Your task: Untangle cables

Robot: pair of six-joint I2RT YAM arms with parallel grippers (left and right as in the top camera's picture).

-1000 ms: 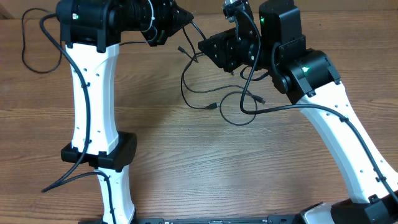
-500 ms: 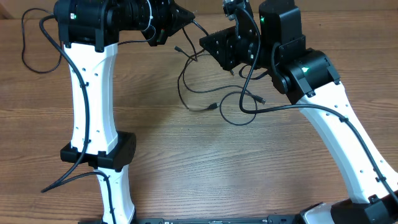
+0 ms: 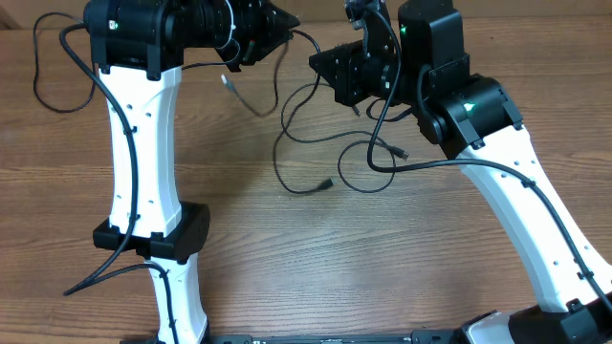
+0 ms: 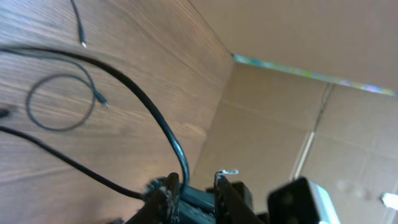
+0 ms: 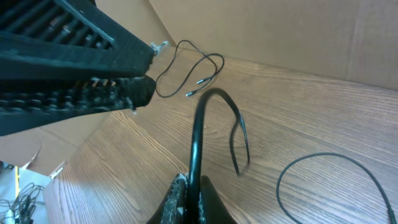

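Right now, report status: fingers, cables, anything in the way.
Right fingers shut on one cable. Left fingers slightly apart, strand between them. Cables hang between both, strands crossing. Right arm's thick cable loops among them.

Brown wood-grain tabletop (image 3: 316, 268). Thin black cables (image 3: 325, 183) lie in loose loops near its far edge. Another cord (image 3: 57, 109) curls far left.

The lower middle of the table (image 3: 325, 277) was open wood. Up top, cables (image 3: 325, 184), the left arm (image 3: 139, 143) and the right arm (image 3: 516, 191) blocked the way.
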